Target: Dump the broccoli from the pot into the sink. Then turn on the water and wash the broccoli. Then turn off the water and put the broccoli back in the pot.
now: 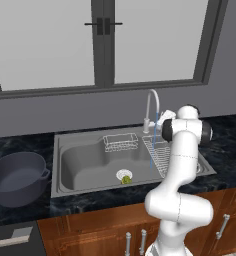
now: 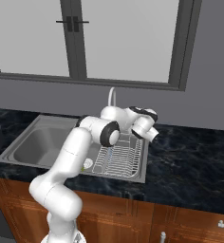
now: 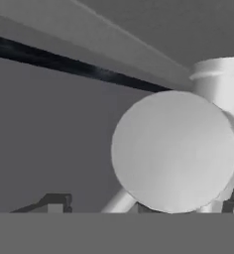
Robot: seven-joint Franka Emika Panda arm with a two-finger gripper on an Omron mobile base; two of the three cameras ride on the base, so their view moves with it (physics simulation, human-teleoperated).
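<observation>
sink [image 1: 85,150] | broccoli [image 1: 125,179] yellow-green, lumpy (tiny) beside drain [image 1: 123,174] | water [image 1: 151,150] running

Even, flat rendered light, faint shadows, soft low-resolution blur throughout.

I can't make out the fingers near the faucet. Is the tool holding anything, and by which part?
It cannot be told: the tool is at the faucet lever, its fingers hidden.

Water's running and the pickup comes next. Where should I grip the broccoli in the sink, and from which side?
Take the broccoli around its lumpy body, coming straight down from above. It is tiny and lies low on the sink floor against the drain, so probably no side approach fits between floor and basin walls. Its orientation is too small to tell.
</observation>
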